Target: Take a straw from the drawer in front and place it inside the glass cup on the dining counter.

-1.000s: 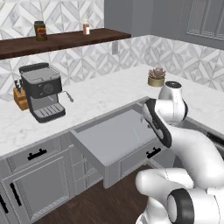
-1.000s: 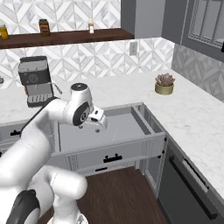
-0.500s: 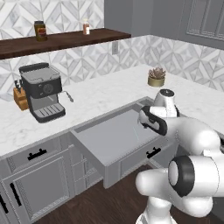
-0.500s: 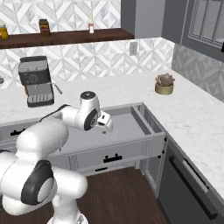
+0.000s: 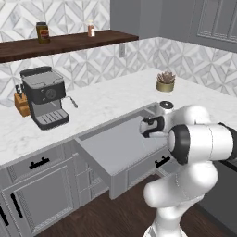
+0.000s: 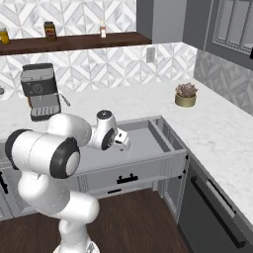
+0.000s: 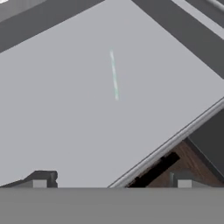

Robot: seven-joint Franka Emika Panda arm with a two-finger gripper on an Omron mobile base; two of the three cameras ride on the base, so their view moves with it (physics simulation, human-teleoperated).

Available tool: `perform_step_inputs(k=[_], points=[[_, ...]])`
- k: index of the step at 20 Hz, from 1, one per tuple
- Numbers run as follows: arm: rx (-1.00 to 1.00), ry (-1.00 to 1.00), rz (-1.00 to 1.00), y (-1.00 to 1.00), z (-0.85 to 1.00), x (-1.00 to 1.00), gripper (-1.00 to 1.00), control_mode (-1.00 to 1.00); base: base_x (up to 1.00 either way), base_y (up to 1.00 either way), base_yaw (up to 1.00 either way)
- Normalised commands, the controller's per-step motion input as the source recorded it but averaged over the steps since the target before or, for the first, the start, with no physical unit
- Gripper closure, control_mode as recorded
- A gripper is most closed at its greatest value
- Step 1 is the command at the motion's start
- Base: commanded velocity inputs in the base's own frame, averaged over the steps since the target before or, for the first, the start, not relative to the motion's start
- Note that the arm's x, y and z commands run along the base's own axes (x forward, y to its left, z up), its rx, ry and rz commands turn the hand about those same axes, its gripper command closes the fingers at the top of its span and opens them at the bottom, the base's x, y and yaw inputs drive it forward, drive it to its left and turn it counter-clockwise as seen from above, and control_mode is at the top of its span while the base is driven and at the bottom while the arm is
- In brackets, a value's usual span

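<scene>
Hovering wide open and empty over the drawer (image 7: 65, 109), the gripper (image 7: 111, 181) should straddle the straw (image 7: 114, 74) crosswise before closing.

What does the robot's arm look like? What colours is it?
The arm is glossy white, made of fat rounded tube sections joined by dark black rings. Its hand, the gripper, is white with black parts. In the hand view, two small dark grey tips show.

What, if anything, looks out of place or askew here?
Nothing stands out. The drawer is pulled open, with the straw lying flat on its floor. The open gripper sits above it, empty. Nothing looks spilled or damaged.
</scene>
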Motion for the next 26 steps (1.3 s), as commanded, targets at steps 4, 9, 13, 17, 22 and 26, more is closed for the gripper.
perform_step_inputs(k=[4, 9, 13, 17, 22, 26], points=[[0.00, 0.07, 0.01, -0.01, -0.37, 0.60, -1.00, -1.00, 0.00, 0.00, 0.00], [0.00, 0.14, 0.03, -0.07, -0.45, 0.59, -1.00, -1.00, 0.00, 0.00, 0.00], [0.00, 0.11, 0.05, -0.21, -0.39, 0.58, -1.00, -1.00, 0.00, 0.00, 0.00], [0.00, 0.10, 0.04, -0.13, -0.45, 0.53, -1.00, -1.00, 0.00, 0.00, 0.00], [0.00, 0.05, 0.03, -0.01, -0.48, 0.48, -1.00, -1.00, 0.00, 0.00, 0.00], [0.00, 0.00, 0.02, -0.02, -0.39, 0.29, -1.00, -1.00, 0.00, 0.00, 0.00]])
